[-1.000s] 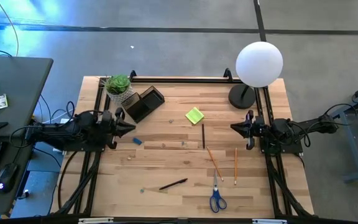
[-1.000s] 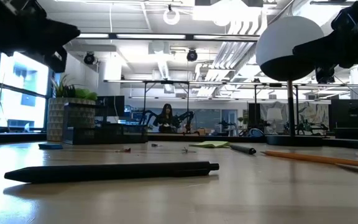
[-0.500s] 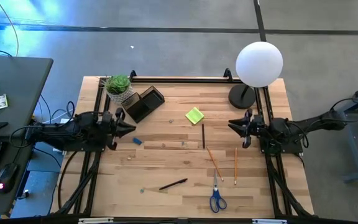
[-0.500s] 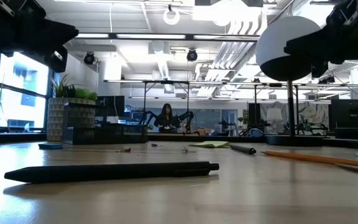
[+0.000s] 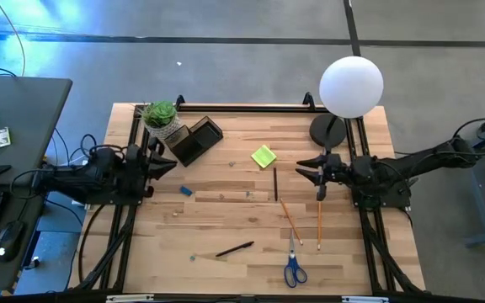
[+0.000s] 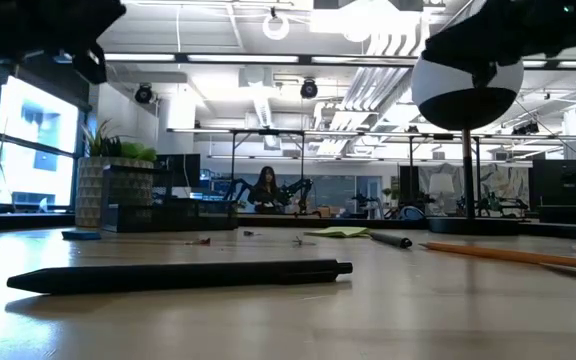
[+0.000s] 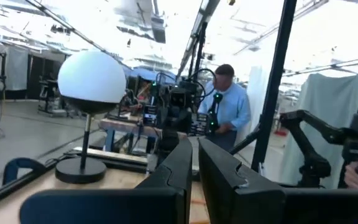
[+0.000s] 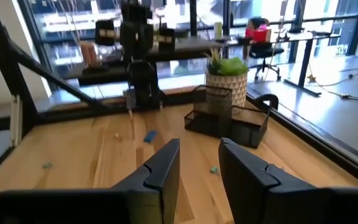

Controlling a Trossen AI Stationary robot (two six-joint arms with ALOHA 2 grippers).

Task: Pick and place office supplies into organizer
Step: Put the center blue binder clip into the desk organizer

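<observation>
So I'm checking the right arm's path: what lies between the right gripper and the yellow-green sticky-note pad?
In the high view, only a thin dark pen lies between the right gripper and the yellow-green sticky-note pad; otherwise bare wood.

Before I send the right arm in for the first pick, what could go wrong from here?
1. The right pincer hovers open near the lamp base; a wide swing could knock the lamp over.
2. The two pencils lie close together, with the scissors just beyond, so a grasp may nudge a neighbour.
3. The organizer sits across the table beside the potted plant and near the left pincer, so a delivery could crowd that arm.
</observation>
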